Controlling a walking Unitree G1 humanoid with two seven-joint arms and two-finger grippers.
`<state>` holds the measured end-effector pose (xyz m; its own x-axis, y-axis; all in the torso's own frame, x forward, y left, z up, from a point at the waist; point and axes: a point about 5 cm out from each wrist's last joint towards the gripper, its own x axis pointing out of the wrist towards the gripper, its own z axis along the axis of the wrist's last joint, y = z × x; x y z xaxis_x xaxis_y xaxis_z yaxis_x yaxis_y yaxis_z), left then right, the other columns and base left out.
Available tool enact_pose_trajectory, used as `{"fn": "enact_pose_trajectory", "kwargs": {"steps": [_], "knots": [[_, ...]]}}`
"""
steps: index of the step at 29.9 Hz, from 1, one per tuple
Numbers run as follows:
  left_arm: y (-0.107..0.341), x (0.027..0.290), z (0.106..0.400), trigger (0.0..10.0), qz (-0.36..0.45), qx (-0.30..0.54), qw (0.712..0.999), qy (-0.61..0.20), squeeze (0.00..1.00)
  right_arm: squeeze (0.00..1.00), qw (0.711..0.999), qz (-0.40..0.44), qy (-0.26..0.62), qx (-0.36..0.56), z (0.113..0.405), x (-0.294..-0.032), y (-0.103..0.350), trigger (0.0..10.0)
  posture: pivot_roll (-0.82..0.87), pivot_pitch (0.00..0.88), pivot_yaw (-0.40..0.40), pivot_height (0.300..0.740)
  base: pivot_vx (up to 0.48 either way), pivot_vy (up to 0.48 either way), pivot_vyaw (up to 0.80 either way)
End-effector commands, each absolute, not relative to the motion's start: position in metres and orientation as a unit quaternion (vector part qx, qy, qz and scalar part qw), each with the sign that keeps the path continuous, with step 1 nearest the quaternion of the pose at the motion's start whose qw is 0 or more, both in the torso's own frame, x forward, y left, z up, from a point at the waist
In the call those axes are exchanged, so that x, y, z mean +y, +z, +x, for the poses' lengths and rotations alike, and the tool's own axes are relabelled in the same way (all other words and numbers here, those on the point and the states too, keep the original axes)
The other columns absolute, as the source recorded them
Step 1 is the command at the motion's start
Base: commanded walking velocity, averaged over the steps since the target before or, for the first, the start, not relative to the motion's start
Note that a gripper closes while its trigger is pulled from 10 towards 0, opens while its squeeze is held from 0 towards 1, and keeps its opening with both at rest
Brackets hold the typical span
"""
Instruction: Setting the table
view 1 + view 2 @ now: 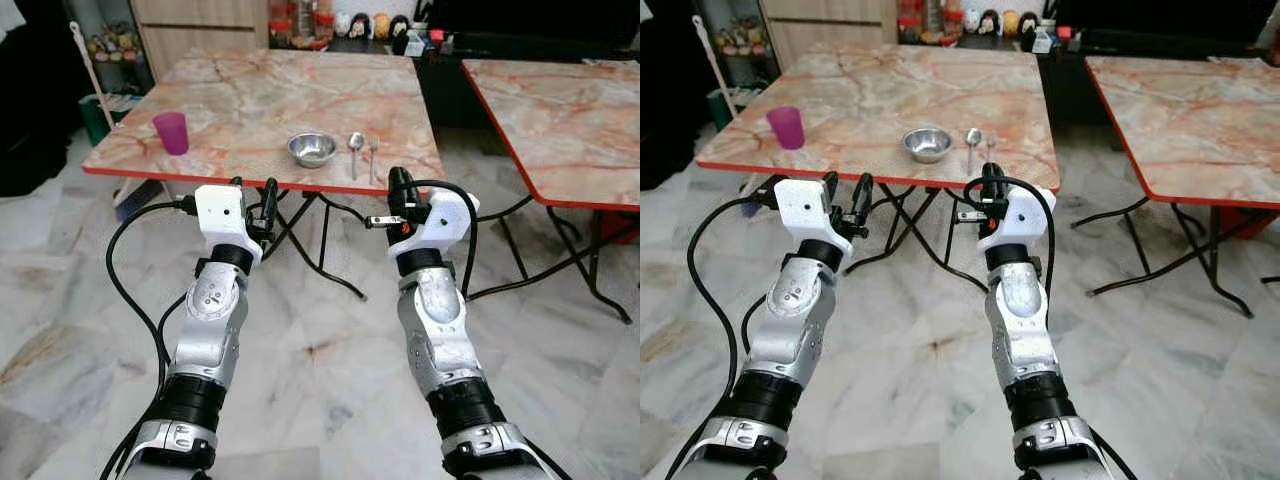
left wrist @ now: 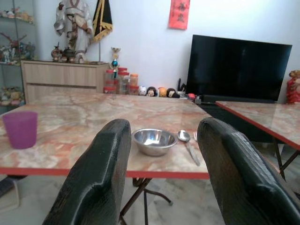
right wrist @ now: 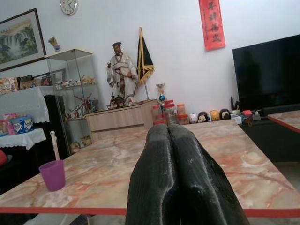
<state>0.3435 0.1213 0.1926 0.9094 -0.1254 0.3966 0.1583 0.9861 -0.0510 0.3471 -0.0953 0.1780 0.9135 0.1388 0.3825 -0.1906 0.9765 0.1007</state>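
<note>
A square pink marble surface with a red edge (image 1: 250,100) stands in front of the robot; a purple plastic cup (image 1: 171,132) sits near its left corner; a round shiny metal bowl (image 1: 312,149) sits near the front edge, with a silver metal spoon (image 1: 355,147) just to its right and a silver metal fork (image 1: 373,156) beside the spoon; both arms are held up before the front edge; the left gripper (image 1: 255,195) has its jaws apart and holds nothing; the right gripper (image 1: 398,188) has its jaws pressed together, holding nothing; a second marble surface with a red edge (image 1: 560,110) stands to the right.
</note>
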Motion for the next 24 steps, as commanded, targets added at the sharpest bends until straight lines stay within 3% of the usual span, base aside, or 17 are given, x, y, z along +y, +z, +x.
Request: {"fn": "enact_pose_trajectory", "kwargs": {"steps": [1,6,24], "knots": [[0.1925,0.1210,0.3421,10.0,-0.043,-0.201,0.976,-0.074,0.00,0.00,0.974,0.058,0.090,-0.199,0.3467,-0.0944,0.1818,10.0,0.05,0.077,-0.029,0.740,0.398,0.000,0.00],[0.1901,0.1225,0.3414,10.0,-0.043,-0.198,0.977,-0.071,0.00,0.00,0.973,0.038,0.098,-0.205,0.3435,-0.0945,0.1806,10.0,0.04,0.095,-0.031,0.740,0.400,0.000,0.41],[0.1915,0.1235,0.3400,10.0,-0.044,-0.201,0.976,-0.072,0.00,0.00,0.974,0.041,0.105,-0.198,0.3439,-0.0891,0.1789,10.0,0.05,0.110,-0.038,0.740,0.407,0.000,0.00]]}}
